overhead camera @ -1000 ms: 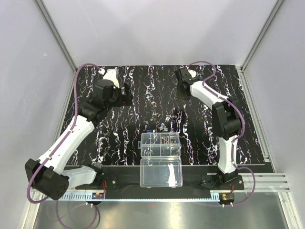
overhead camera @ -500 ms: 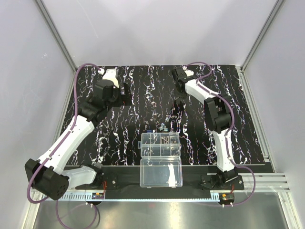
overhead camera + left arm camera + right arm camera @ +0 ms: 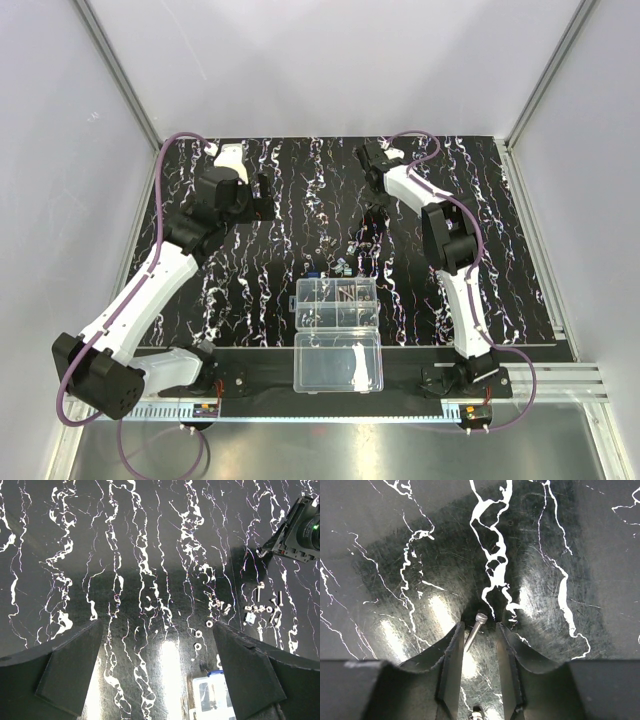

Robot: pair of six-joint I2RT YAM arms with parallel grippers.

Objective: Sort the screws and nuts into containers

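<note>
Loose screws and nuts (image 3: 343, 263) lie on the black marbled mat just behind the clear organizer's compartments (image 3: 337, 302). My right gripper (image 3: 372, 208) is down at the mat behind them. In the right wrist view it (image 3: 479, 635) is narrowly open, with one silvery screw (image 3: 475, 628) lying between the jaws against the left finger (image 3: 451, 660). My left gripper (image 3: 262, 198) hangs open and empty at the back left. Its view shows three nuts (image 3: 197, 635), a cluster of screws (image 3: 261, 608) and the organizer's corner (image 3: 212, 696) between the wide-spread jaws (image 3: 157, 670).
The undivided clear lid half (image 3: 338, 362) lies at the mat's near edge. A small blue piece (image 3: 217, 672) sits at the organizer's back corner. The right arm's wrist camera (image 3: 300, 530) shows at the left wrist view's upper right. Another small metal part (image 3: 477, 714) lies low between the right fingers.
The right arm's elbow and wrist have swung left, bringing the right gripper a little left over the mat. The left arm has barely moved.
</note>
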